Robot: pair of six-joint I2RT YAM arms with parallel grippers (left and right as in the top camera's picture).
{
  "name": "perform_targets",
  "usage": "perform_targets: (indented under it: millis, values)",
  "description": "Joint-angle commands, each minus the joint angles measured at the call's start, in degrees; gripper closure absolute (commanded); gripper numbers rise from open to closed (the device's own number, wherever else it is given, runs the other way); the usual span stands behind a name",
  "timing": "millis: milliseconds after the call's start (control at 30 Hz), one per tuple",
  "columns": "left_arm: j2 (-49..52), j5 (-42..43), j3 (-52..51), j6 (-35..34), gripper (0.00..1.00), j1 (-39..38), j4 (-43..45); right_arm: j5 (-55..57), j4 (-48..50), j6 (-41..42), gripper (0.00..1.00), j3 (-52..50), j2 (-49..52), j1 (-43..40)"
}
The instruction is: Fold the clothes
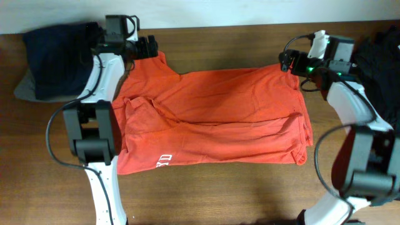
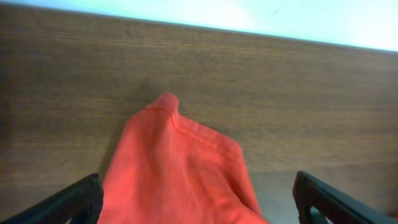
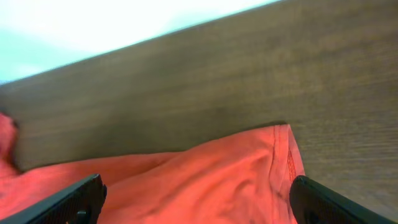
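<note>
An orange-red T-shirt [image 1: 212, 119] lies folded across the wooden table, with white lettering [image 1: 164, 160] showing at its front left. My left gripper [image 1: 150, 47] stands open at the shirt's back left corner. In the left wrist view that corner of the shirt [image 2: 174, 168] rises in a peak between the wide-apart fingers [image 2: 68, 205], which do not pinch it. My right gripper [image 1: 289, 61] is open over the back right corner. In the right wrist view the hemmed edge of the shirt [image 3: 205, 180] lies loose between its fingers [image 3: 329, 202].
A navy garment [image 1: 59, 59] is piled at the back left over a grey one [image 1: 25, 87], close to the left arm. A black garment [image 1: 381, 56] sits at the back right behind the right arm. The table's far edge meets a pale wall.
</note>
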Motion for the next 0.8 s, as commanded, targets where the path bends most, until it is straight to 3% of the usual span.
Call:
perform_targets:
  millis: [0, 767]
  values:
    - [1.03, -1.88, 0.35, 1.03, 0.04, 0.44, 2.93, 1.16, 2.69, -0.57, 0.01, 0.02, 4.31, 0.42]
    - [6.58, -5.25, 0.35, 1.03, 0.16, 0.44, 5.6, 2.69, 8.52, -4.92, 0.01, 0.5, 9.62, 0.42]
